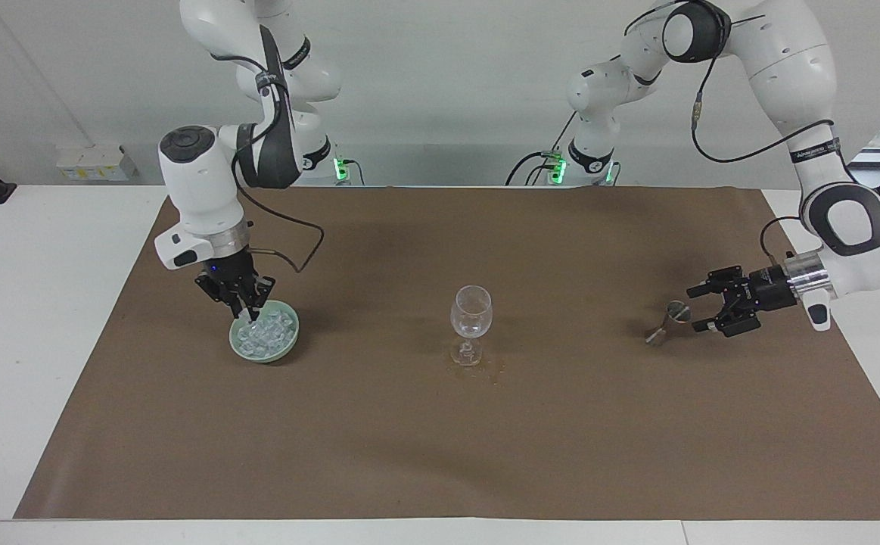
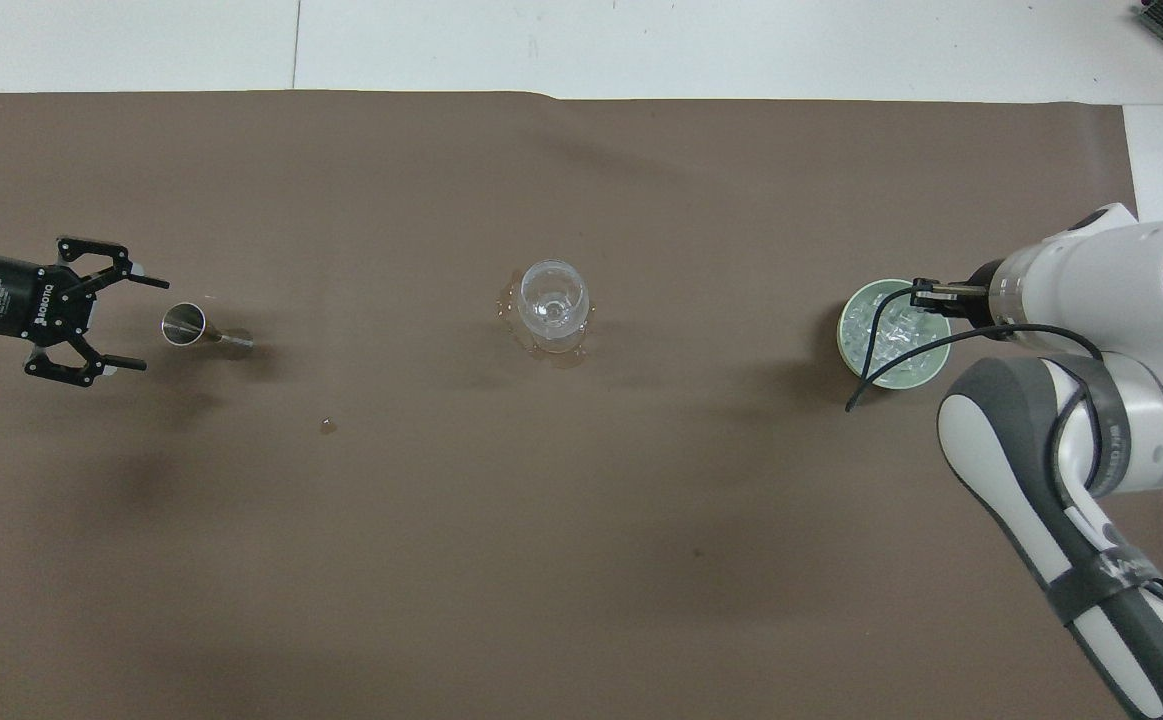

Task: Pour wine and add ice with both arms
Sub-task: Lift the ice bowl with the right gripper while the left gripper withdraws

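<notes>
The right gripper (image 1: 249, 309) hangs clenched over the ice (image 1: 264, 331) in the green bowl (image 1: 288, 342) — at nine o'clock of the wine glass (image 1: 471, 312) in the facing view. At three o'clock, the left gripper (image 1: 701, 306) stands released beside the metal jigger (image 1: 670, 318) — not touching it.

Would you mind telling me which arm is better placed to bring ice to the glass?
Right: its gripper is shut just above the ice, while the left gripper is open by the jigger.

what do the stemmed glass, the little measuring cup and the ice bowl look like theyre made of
Stemmed glass: clear glass or clear plastic; the brown mat shows through bowl and stem. Measuring cup: polished metal by its look, silvery with a bright mirror-like rim. Bowl of ice: pale green and smooth, probably glazed ceramic or plastic; its soft sheen leaves that open.
</notes>
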